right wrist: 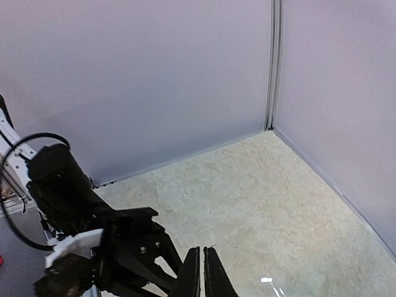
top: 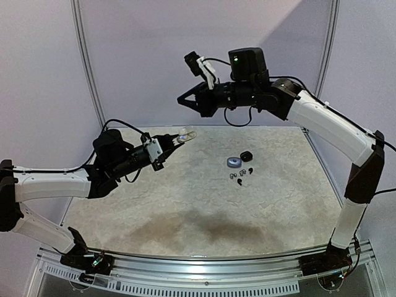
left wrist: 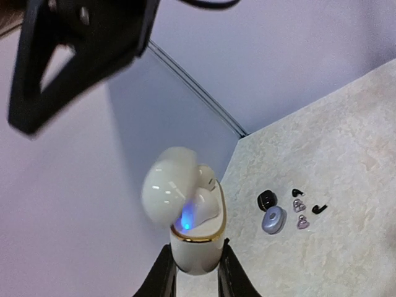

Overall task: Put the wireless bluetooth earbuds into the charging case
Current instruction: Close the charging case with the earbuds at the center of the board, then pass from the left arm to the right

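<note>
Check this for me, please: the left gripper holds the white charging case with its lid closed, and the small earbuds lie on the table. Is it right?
Not quite. The lid is open, not closed: the left wrist view shows it flipped back, with a blue light glowing inside. The rest holds: the left gripper holds the white charging case, and the small earbuds lie on the table.

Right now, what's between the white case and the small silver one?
Nothing; the top view shows only bare table between the white case and the silver case.
</note>
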